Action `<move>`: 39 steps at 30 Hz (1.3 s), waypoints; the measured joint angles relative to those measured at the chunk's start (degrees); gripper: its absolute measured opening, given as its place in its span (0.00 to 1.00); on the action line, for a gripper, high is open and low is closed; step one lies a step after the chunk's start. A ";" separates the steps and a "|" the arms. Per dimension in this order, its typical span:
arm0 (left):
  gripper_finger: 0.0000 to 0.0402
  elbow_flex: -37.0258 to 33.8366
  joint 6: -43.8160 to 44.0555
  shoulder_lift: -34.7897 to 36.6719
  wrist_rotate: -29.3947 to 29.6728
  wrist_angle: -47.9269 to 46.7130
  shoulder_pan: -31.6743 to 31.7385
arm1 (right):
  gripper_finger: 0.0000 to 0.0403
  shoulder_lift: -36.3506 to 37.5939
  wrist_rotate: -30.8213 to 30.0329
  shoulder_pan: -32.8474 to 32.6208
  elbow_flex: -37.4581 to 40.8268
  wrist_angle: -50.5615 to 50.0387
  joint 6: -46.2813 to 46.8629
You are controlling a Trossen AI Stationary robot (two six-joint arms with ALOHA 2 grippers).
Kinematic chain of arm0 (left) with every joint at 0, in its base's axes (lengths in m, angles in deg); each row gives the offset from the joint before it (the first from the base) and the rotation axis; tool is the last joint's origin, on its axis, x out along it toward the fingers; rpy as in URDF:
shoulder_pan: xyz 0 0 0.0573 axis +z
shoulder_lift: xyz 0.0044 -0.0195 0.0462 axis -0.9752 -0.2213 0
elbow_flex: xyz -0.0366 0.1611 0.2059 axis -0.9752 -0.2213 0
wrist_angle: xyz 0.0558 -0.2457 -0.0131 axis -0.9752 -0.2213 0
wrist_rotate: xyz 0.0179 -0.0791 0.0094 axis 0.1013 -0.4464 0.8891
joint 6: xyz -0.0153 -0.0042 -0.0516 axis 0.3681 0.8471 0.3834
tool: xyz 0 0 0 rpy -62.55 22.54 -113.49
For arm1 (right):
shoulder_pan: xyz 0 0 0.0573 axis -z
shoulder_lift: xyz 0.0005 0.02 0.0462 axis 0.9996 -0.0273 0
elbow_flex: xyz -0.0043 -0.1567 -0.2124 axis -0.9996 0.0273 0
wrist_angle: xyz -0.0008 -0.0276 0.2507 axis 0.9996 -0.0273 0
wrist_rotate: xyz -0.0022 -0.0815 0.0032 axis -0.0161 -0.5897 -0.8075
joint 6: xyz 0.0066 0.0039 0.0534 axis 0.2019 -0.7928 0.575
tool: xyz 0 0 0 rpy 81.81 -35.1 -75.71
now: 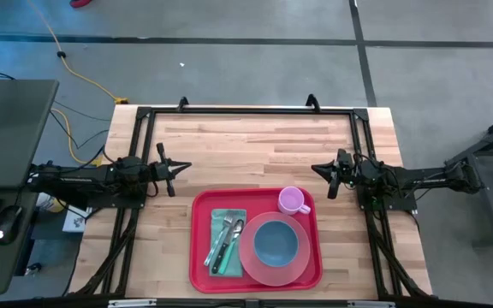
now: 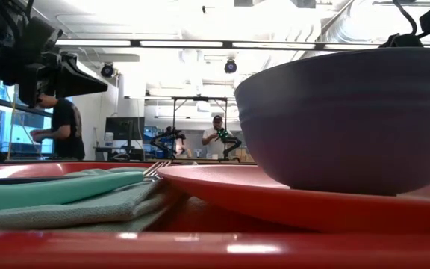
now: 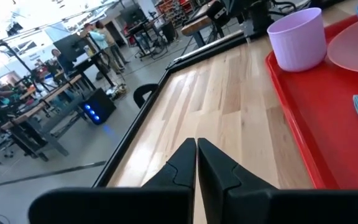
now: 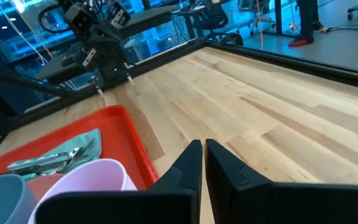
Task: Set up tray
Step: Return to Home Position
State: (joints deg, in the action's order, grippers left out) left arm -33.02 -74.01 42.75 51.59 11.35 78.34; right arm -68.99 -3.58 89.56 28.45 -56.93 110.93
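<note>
Nearest the low camera ran the front rim of the tray (image 2: 200, 250), with the light blue napkin (image 2: 58, 198) and the pink plate (image 2: 222, 187) just behind it.

Seen from above, the tray lay at the near middle of the table (image 1: 255, 145), between the two arms.
- Left half: the napkin, carrying the cutlery (image 1: 227, 242), with the pieces side by side and slightly angled.
- Right half: the plate, with a blue bowl (image 1: 275, 242) seated on it.
- Far right corner: a lilac cup (image 1: 293, 201), just beside the plate's far edge.

The left gripper (image 1: 182, 168) hung over the table off the tray's far left corner. Its fingers were pressed together and held nothing. The right gripper (image 1: 317, 170) hung off the far right corner, likewise closed and empty. The two pointed inward toward each other, well apart.

The tray appeared fully set, and no loose item showed on the table outside it. Remaining work appeared limited to parking the arms, and both looked close to a rest pose.
</note>
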 joint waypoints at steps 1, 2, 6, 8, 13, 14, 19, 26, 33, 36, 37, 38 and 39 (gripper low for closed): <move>0.12 0.00 0.16 0.00 -0.02 0.00 0.00 | 0.00 0.00 -0.01 0.00 0.00 0.02 0.35; 0.12 0.00 0.44 0.00 -0.07 0.00 -0.01 | 0.00 0.00 -0.01 0.00 0.00 0.02 0.78; 0.12 0.00 0.42 0.00 -0.19 -0.02 0.00 | 0.00 0.00 1.53 0.00 0.00 -0.05 0.97; 0.12 0.00 0.42 0.00 -0.24 -0.03 0.00 | 0.00 0.00 2.81 0.00 0.01 -0.05 1.37; 0.12 0.00 0.42 0.00 -0.32 -0.04 0.00 | 0.00 0.00 3.32 0.00 0.02 -0.02 1.98; 0.12 0.00 0.42 0.00 -0.34 -0.04 0.00 | 0.00 0.00 3.05 0.00 0.02 -0.02 1.97; 0.12 0.00 0.42 0.01 -0.34 -0.07 0.00 | 0.00 0.00 3.00 0.00 0.02 0.00 1.97; 0.12 0.00 0.42 0.00 -0.36 -0.07 0.00 | 0.00 0.00 3.00 0.00 0.04 0.00 1.95; 0.12 0.00 0.44 0.02 -0.38 -0.07 0.00 | 0.00 0.00 3.00 0.00 0.04 0.02 1.94; 0.12 0.00 0.44 0.02 -0.38 -0.07 0.00 | 0.00 0.00 3.00 0.00 0.04 0.02 1.94; 0.12 0.00 0.44 0.02 -0.38 -0.09 0.00 | 0.00 0.00 2.98 0.00 0.04 0.04 1.94; 0.12 0.00 0.44 0.01 -0.38 -0.07 0.00 | 0.00 0.00 2.99 0.00 0.04 0.02 1.94; 0.12 0.00 0.44 0.02 -0.38 -0.07 0.00 | 0.00 0.00 2.98 0.00 0.04 0.02 1.94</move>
State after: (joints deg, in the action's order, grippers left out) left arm -33.02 -73.57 42.77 51.21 11.28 78.34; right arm -68.99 -0.60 89.56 28.49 -56.91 112.88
